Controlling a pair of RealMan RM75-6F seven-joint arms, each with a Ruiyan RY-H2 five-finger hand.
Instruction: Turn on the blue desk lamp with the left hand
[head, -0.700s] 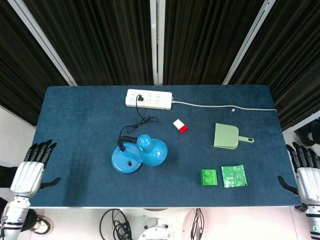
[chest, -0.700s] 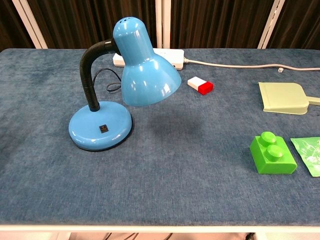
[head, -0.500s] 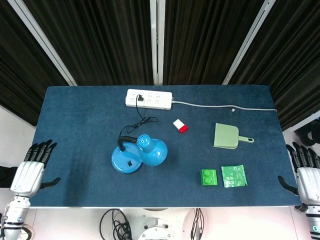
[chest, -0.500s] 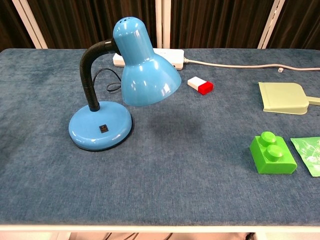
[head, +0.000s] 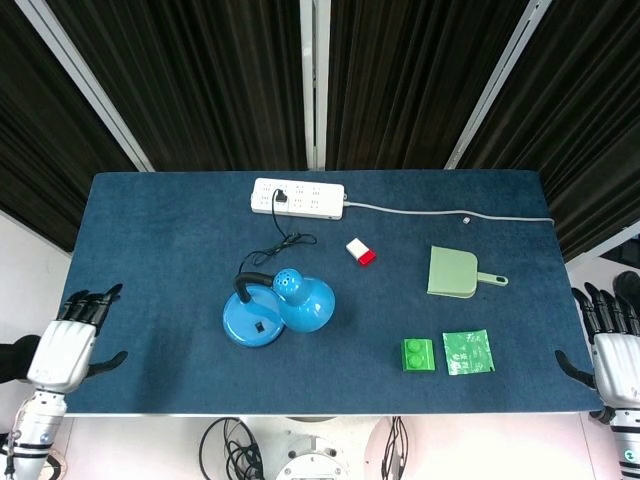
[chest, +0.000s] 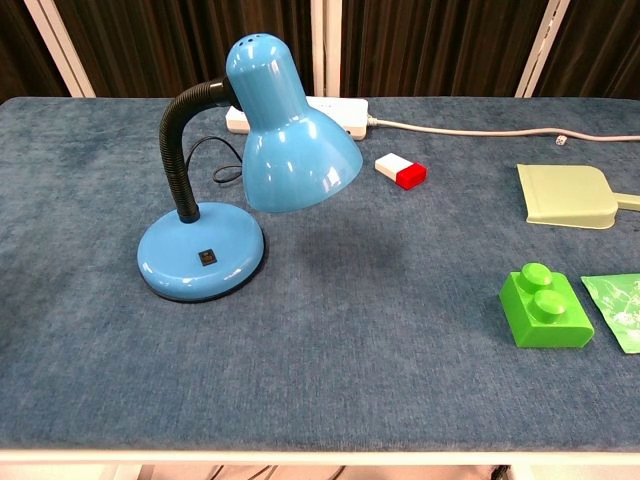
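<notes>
The blue desk lamp stands left of the table's middle, its shade bent on a black gooseneck over the round base. A small black switch sits on the base. My left hand hovers at the table's front left corner, fingers spread and empty, well left of the lamp. My right hand hangs off the front right corner, fingers apart, holding nothing. Neither hand shows in the chest view.
A white power strip lies at the back with the lamp's cord plugged in. A red-and-white eraser, a green dustpan, a green brick and a green packet lie to the right.
My left hand has shifted slightly right and forward toward the table's corner. The lamp and my right hand have stayed put.
</notes>
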